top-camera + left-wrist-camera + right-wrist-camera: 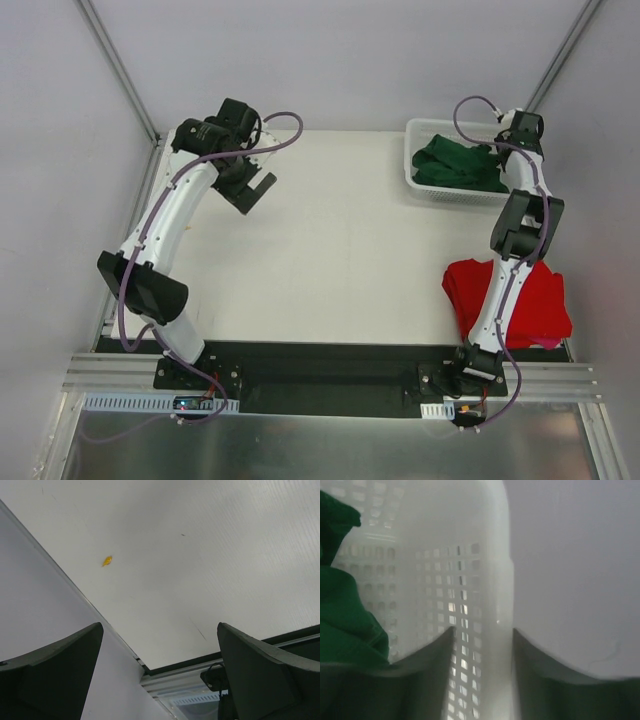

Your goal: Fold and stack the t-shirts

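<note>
1. The dark green t-shirt point(455, 165) lies crumpled inside the white mesh basket point(425, 128), heaped in loose folds that rise to about the level of the rim. It is plain cloth with no print.
2. The bright red t-shirt point(540, 300) lies on the worktop point(340, 240), well apart from the basket on its near side, close to the right arm's base. It is a flat, roughly square bundle with layered edges at its left side. In the top view the right arm crosses over it.
3. The right gripper point(482, 630) is at the basket's right end. Its fingers point(420, 680) are partly spread, with the basket's wall showing in the gap and green cloth just left of them. They hold nothing, and I cannot tell whether they touch the plastic.
4. The left gripper point(255, 193) hangs far to the left of the basket, above bare worktop, with its fingers spread wide and nothing between them.
5. The worktop is matt off-white. The left wrist view shows a small yellow speck point(107, 560) on it, along with a few faint dark scuffs.
6. The basket sits in the far right corner of the worktop. Pale grey wall panels point(340, 60) close in the far side and both flanks, and slanting metal struts point(115, 60) run up at the corners.
7. Opposite the basket, the near edge carries a black base plate point(330, 372) on aluminium rails point(100, 375), where both arms are bolted. Purple cables point(280, 125) loop along each arm.
</note>
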Robot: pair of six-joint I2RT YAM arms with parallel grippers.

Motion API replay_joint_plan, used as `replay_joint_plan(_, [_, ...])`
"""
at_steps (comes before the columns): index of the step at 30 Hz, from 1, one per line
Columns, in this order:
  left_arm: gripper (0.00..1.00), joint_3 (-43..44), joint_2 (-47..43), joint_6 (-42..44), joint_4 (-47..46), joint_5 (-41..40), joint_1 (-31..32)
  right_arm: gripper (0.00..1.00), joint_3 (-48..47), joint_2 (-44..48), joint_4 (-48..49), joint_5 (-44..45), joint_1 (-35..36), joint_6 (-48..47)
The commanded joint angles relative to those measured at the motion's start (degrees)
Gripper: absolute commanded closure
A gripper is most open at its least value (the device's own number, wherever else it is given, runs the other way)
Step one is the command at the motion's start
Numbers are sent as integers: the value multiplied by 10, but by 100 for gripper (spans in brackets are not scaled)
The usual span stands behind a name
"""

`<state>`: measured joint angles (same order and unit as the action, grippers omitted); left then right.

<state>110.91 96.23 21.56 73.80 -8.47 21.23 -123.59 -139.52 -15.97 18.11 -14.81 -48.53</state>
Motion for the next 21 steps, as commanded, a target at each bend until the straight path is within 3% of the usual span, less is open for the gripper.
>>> replay_joint_plan(1, [1,40,28,-3,5,-20,37,14,22,-15,26,113,-6,-54])
replay_joint_plan(2, [1,43,32,-2,6,-19,42,3,26,-10,24,119,-5,-54])
replay_joint_plan(6, [1,55,38,-1,6,-7,59,4,71,51,23,127,-5,-46])
replay_joint_plan(13, [1,62,44,-2,-4,8,58,4,115,217,-125,-18,12,7])
replay_joint_plan(18, [1,61,43,-1,-10,14,59,4,161,334,-139,-69,36,14])
replay_joint_plan(21, [1,58,41,-1,-14,23,58,4,159,360,-200,-168,39,5])
